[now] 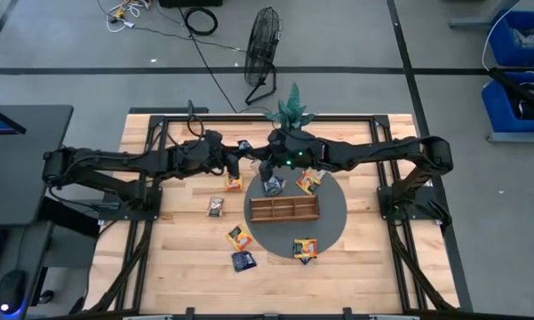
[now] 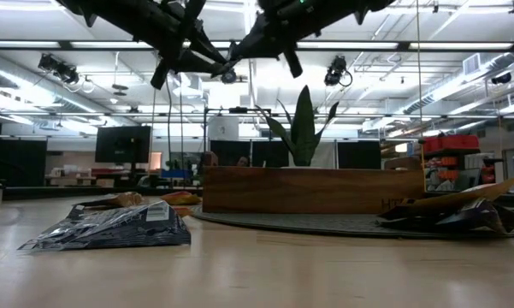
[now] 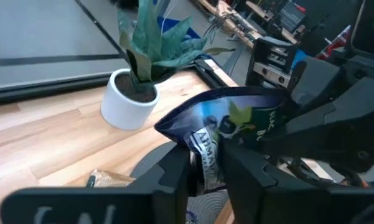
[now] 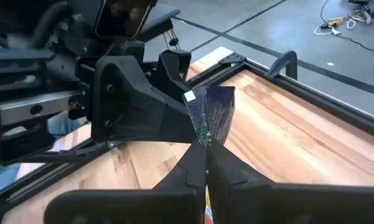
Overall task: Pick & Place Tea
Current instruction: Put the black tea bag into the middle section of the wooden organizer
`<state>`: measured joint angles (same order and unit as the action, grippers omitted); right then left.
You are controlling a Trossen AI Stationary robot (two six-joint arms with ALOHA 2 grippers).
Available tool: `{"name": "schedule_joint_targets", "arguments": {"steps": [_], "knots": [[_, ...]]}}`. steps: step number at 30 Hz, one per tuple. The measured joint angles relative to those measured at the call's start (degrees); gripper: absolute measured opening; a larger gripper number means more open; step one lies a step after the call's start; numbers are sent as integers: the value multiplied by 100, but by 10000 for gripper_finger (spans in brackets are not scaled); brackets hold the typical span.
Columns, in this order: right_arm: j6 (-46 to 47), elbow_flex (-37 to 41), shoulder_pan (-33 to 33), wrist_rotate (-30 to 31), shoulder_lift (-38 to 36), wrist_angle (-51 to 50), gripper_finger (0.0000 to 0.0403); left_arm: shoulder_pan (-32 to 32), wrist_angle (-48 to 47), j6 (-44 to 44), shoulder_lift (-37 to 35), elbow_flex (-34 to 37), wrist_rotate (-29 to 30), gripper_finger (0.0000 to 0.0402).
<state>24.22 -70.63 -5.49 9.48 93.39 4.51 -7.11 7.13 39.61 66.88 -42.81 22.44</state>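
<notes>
Blue sachet (image 4: pixel 213 112) pinched by right gripper (image 4: pixel 205 144), between left gripper (image 3: pixel 206 163) fingers.

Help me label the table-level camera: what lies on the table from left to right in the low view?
crumpled dark sachet → wooden tray → tilted sachets at the right edge
</notes>
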Motion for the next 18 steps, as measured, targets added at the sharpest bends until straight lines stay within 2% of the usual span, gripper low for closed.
{"name": "schedule_joint_targets", "arguments": {"steps": [7,10,14,18], "knots": [[-423,-6,-196,-54,-838,-998,1,-16,-73,-603,-337,2,49,140],[-766,-1,-390,-322,-1332,-1737,0,-22,-104,-898,-551,-13,43,151],[-1255,-531,-715,-1122,-1854,-3503,0,-22,-308,-1073,-761,-7,24,161],[-1908,-1418,-840,-1691,-1777,-5483,0,-22,-500,-1076,-851,-4,26,162]]}}
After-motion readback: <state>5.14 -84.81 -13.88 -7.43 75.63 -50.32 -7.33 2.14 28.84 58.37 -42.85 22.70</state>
